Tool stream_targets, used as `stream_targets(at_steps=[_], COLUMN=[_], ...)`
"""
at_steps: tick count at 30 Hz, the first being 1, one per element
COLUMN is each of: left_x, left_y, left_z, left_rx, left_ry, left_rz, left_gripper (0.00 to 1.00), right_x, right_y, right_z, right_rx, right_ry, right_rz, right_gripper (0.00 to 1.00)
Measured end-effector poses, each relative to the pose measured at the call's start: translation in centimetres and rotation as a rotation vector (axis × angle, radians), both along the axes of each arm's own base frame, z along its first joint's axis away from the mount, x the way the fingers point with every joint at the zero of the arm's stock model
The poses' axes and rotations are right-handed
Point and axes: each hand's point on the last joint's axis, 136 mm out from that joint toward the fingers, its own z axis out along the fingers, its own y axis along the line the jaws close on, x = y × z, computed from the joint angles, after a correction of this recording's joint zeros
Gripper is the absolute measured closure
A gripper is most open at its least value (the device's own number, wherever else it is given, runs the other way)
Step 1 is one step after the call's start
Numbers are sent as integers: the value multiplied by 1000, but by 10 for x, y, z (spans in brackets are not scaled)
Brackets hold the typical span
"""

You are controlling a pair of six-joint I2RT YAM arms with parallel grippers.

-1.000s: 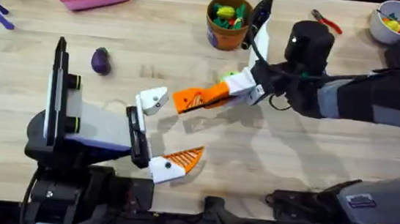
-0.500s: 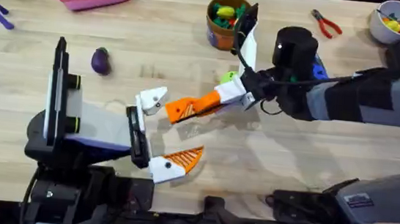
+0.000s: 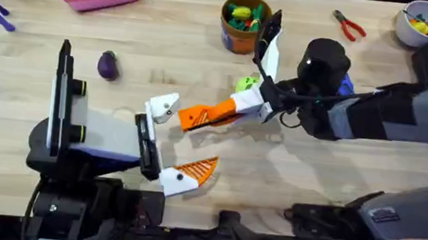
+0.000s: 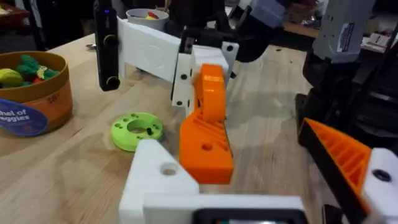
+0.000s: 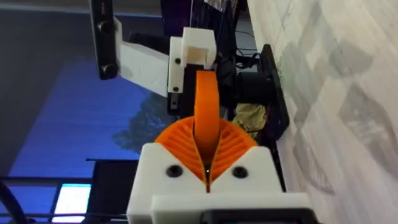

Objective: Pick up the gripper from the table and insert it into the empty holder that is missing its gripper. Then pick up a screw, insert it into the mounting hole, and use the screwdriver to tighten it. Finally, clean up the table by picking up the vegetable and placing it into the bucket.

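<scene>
The right gripper (image 3: 240,105) is reaching across the middle of the table (image 3: 204,56), its two ribbed pads clamped on the gripper (image 3: 203,115), the orange wedge-shaped finger. That piece is pointing toward the left arm, and its free end is sitting right at the holder (image 3: 164,106), the bare white block on the left arm's tip; in the left wrist view the orange piece (image 4: 206,134) is butting against the white block (image 4: 155,177), though I cannot tell whether it is seated. The left gripper (image 3: 176,144) is spread wide, its other white block carrying its own orange finger (image 3: 197,170) well apart from the bare one. A green ring (image 3: 246,84) is lying just behind the right gripper. The vegetable (image 3: 108,65) is resting on the wood farther left, and the bucket (image 3: 243,20) is standing near the far edge.
</scene>
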Motion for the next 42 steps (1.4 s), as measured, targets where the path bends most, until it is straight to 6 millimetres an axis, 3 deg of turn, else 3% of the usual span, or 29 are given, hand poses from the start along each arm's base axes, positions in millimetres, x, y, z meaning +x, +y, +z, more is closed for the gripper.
stream_targets(at_steps=[9,42], left_x=[0,0], left_y=[0,0], left_z=[0,0], left_rx=[0,0], left_ry=[0,0], left_rz=[0,0], left_gripper=[15,15], right_x=[-1,4], right_y=[2,8], right_z=[1,12], right_rx=[-20,8], right_ry=[55,-5], right_rz=[5,11], right_gripper=[991,991])
